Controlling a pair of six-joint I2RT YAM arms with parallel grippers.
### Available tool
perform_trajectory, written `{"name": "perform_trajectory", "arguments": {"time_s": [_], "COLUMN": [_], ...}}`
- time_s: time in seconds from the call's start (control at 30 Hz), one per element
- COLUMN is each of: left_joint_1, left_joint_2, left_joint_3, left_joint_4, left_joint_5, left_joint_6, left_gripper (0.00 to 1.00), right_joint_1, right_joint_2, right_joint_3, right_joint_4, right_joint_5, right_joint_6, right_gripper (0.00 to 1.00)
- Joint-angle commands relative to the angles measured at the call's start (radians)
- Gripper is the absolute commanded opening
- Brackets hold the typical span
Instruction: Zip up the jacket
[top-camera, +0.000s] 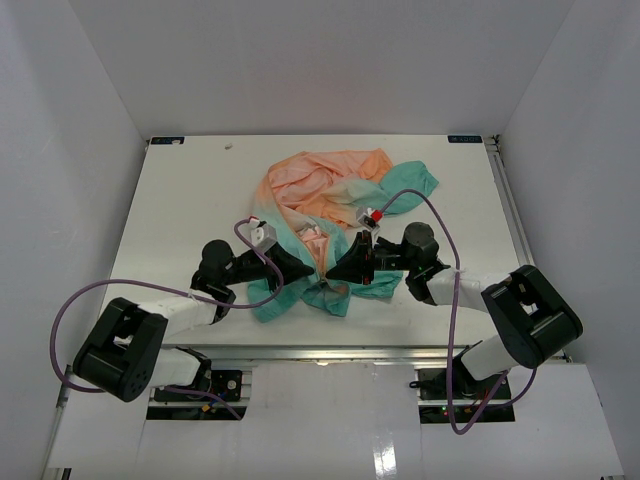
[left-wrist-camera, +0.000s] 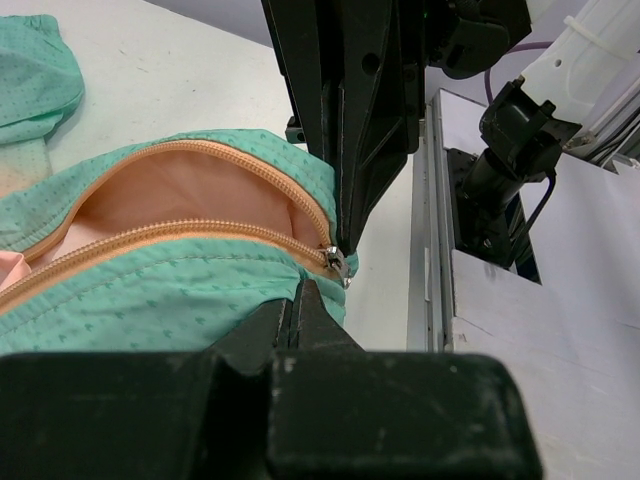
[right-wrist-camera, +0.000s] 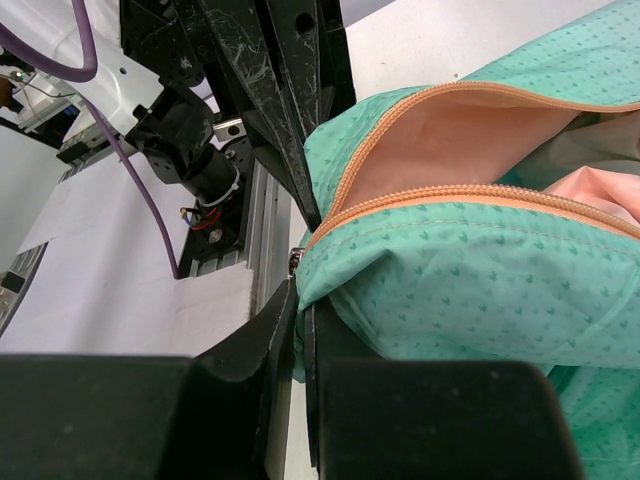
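teal fabric is bunching at the near middle of the table (top-camera: 180, 200), where the jacket (top-camera: 325, 185) is lying crumpled, its peach half pointing toward the far side and its green hem facing the arms. at left, the left end effector (left-wrist-camera: 298, 300) is reaching in low, its fingers pressing together and pinching the green hem just below the zipper slider (left-wrist-camera: 336, 263). in the centre, the slider is sitting at the very bottom of the track, right at the hem's corner. above it, the two rows of orange zipper teeth (left-wrist-camera: 200, 232) are spreading apart and showing the peach lining (left-wrist-camera: 190, 195) between them. at right, the right end effector (right-wrist-camera: 300, 312) is coming in from the opposite side, its tips nearly meeting the other arm's, and its fingers are likewise closing on the hem just under the slider.

judging from this, the work is only beginning: both sides of the opening are looking joined at the slider and the hem is being held firmly, but no length of teeth is showing closed. nearly the whole run is waiting to be drawn up, and much of it is hiding in the folds farther back.
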Motion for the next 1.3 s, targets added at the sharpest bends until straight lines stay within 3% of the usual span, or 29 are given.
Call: {"name": "perform_trajectory", "arguments": {"time_s": [0.0, 0.1, 0.27, 0.37, 0.8, 1.27], "left_joint_1": [-0.006, -0.006, -0.006, -0.006, -0.006, -0.021], "left_joint_2": [-0.011, -0.006, 0.004, 0.013, 0.065, 0.086], "left_joint_3": [0.017, 0.020, 0.014, 0.013, 0.021, 0.059], "left_joint_4": [-0.040, -0.035, 0.047, 0.084, 0.166, 0.090], "left_joint_5": [0.014, 0.007, 0.038, 0.069, 0.117, 0.031], "left_joint_6": [0.041, 0.023, -0.065, -0.105, -0.178, -0.154], "left_gripper": [0.00, 0.02, 0.24, 0.29, 0.43, 0.51], "right_joint_1": [-0.012, -0.012, -0.012, -0.012, -0.011, -0.010], "right_joint_2": [-0.024, -0.023, -0.021, -0.011, -0.019, -0.012], "right_joint_3": [0.058, 0.060, 0.050, 0.052, 0.044, 0.033], "right_joint_4": [0.031, 0.021, 0.015, 0.017, 0.021, 0.029], "right_joint_5": [0.011, 0.004, 0.007, 0.006, 0.006, 0.011], "right_joint_6": [0.005, -0.003, -0.020, -0.023, -0.026, -0.026], "right_gripper": [0.08, 0.08, 0.08, 0.08, 0.08, 0.08]}}
